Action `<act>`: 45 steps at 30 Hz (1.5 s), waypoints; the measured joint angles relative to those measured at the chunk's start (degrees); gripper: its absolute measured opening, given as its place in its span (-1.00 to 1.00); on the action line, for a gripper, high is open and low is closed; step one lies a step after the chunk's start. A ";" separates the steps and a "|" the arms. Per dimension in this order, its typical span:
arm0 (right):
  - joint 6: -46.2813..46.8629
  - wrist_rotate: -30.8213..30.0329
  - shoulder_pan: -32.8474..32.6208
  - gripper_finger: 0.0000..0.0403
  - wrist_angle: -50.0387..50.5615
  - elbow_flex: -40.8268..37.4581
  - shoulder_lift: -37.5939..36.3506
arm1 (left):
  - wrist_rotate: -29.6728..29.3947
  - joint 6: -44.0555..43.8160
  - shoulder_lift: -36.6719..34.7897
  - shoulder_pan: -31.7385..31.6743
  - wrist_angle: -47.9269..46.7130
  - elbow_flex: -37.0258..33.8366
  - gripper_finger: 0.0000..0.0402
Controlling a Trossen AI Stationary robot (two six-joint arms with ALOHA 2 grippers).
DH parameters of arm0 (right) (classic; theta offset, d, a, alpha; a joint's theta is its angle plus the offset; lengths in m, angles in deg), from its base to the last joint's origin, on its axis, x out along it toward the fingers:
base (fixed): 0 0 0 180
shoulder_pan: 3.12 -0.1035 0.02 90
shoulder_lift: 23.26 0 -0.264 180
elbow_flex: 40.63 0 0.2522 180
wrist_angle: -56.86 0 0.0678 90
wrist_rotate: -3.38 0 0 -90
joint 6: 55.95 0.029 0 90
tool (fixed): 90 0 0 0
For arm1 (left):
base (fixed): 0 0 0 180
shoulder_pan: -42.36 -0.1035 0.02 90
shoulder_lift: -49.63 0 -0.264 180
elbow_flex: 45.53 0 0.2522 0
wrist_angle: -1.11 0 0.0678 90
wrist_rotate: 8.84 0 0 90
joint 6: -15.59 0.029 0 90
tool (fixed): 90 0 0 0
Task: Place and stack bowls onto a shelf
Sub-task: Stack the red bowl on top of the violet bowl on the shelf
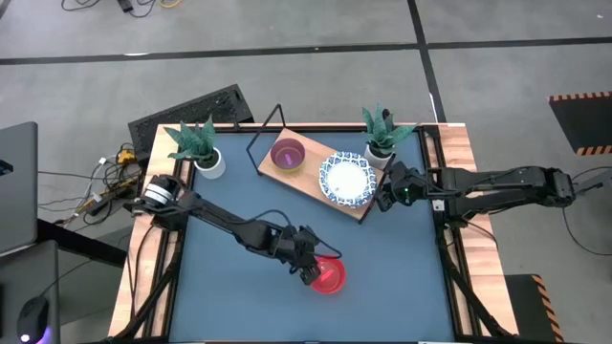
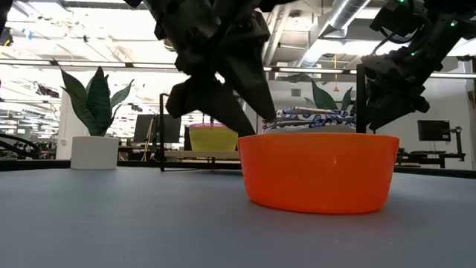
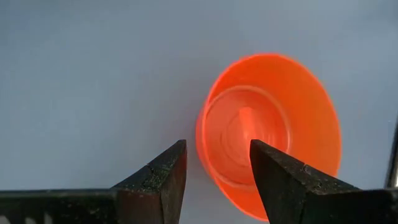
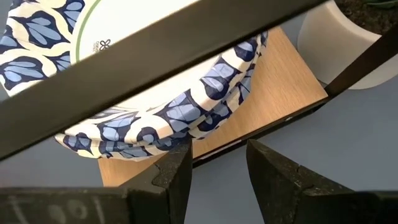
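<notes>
Left end effector (image 3: 214, 165) open astride red bowl (image 3: 273, 130) rim; right end effector (image 4: 217, 162) open beside shelf (image 4: 273, 93) edge.

The left arm reaches out from its base at the left edge, stretched diagonally across the tabletop (image 1: 229, 287) toward the near side, wrist bent downward. Its left gripper (image 1: 311, 268) hangs low, fingers parted with a clear gap between them, nothing held between the pads. The right arm extends from the right edge, nearly straight, forearm level. Its right gripper (image 1: 385, 191) points away from its base toward the tabletop's middle, fingers likewise apart and closed on nothing
</notes>
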 joint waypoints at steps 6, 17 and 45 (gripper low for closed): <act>-0.01 0.35 -0.02 -0.12 0.00 0.00 -0.01 | 0.23 -1.67 4.10 0.89 -0.22 0.82 -0.20; 0.55 0.57 -0.02 -0.12 -0.01 0.00 0.00 | 0.36 -10.78 4.11 -0.34 -4.31 0.89 -0.71; 0.81 0.46 -0.02 -0.12 -0.09 0.00 0.00 | -21.00 -61.81 -11.51 -7.33 -21.35 0.85 -1.00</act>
